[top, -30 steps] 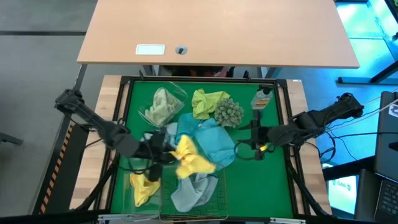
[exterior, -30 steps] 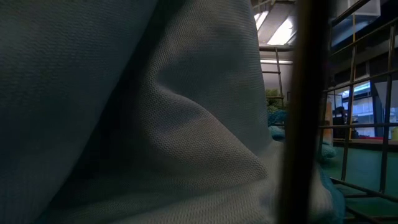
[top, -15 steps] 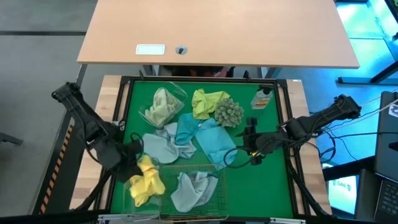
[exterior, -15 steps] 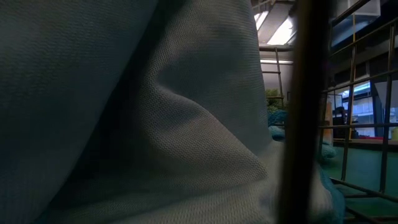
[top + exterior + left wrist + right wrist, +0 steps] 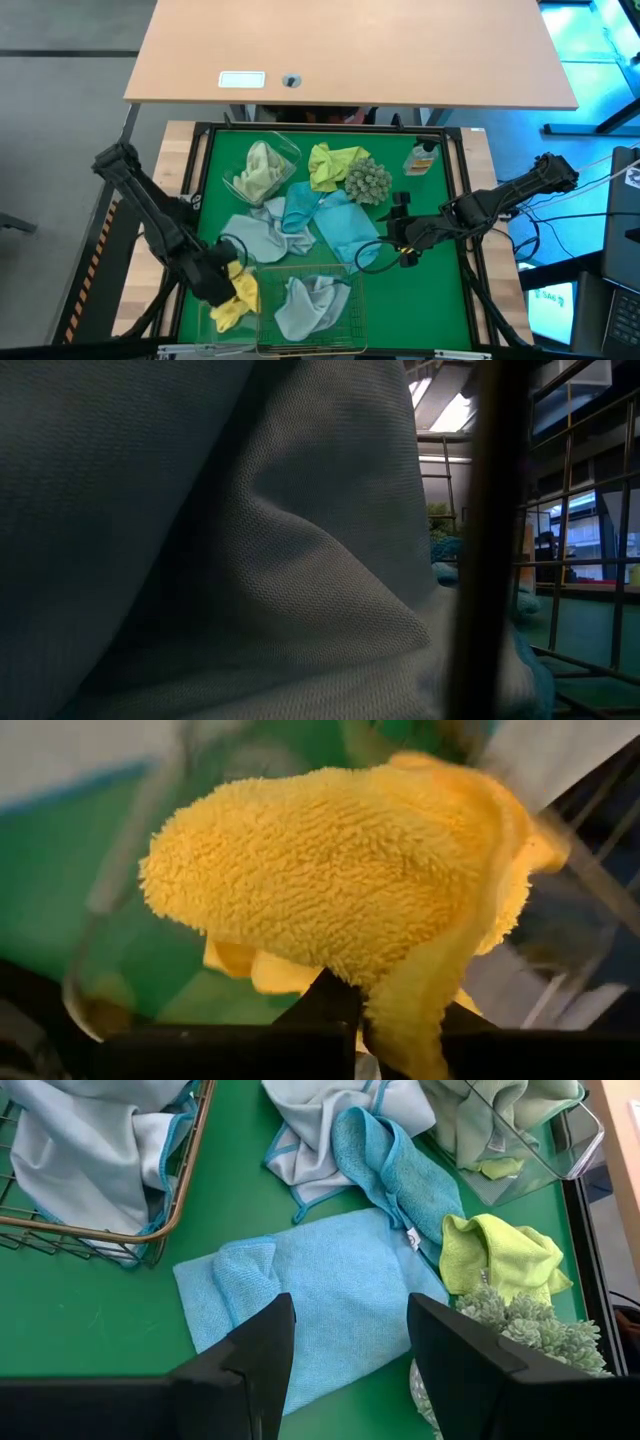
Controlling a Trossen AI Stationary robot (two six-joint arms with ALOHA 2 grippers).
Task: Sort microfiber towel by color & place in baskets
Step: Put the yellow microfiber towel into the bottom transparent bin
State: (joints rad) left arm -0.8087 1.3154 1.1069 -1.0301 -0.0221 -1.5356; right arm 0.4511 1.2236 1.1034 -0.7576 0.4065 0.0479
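Observation:
My left gripper [image 5: 228, 276] is near the table's near-left corner, shut on a bright yellow towel [image 5: 340, 890], over a clear tub [image 5: 212, 300] that holds another yellow towel [image 5: 226, 316]. My right gripper [image 5: 350, 1350] is open and hovers right of centre, beside a light blue towel [image 5: 310, 1300] lying flat on the green mat. A teal towel [image 5: 395, 1165] and a pale blue one [image 5: 250, 236] lie beside it. The gold wire basket [image 5: 150, 1230] holds a pale blue towel [image 5: 305, 305]. A yellow-green towel [image 5: 335, 165] lies at the far side. My left gripper pinches the bright yellow towel between its two fingers by a bunched fold [image 5: 405, 1005]. The rest of the cloth bulges out in front of the fingers. It sits over the near-left tub [image 5: 243, 290]; I cannot tell whether it rests on the yellow towel there.
A second clear tub [image 5: 262, 170] at the far left holds a pale green cloth. A spiky grey-green ball [image 5: 368, 182] and a small bottle [image 5: 422, 160] stand at the far side. Bare green mat lies to the right. The basket's towel [image 5: 200, 540] fills the low view.
My left gripper has carried the yellow towel from the middle of the table toward the near-left corner and down over the near-left tub, staying shut on it. My right gripper has drifted slightly toward the table's left, beside the light blue towel.

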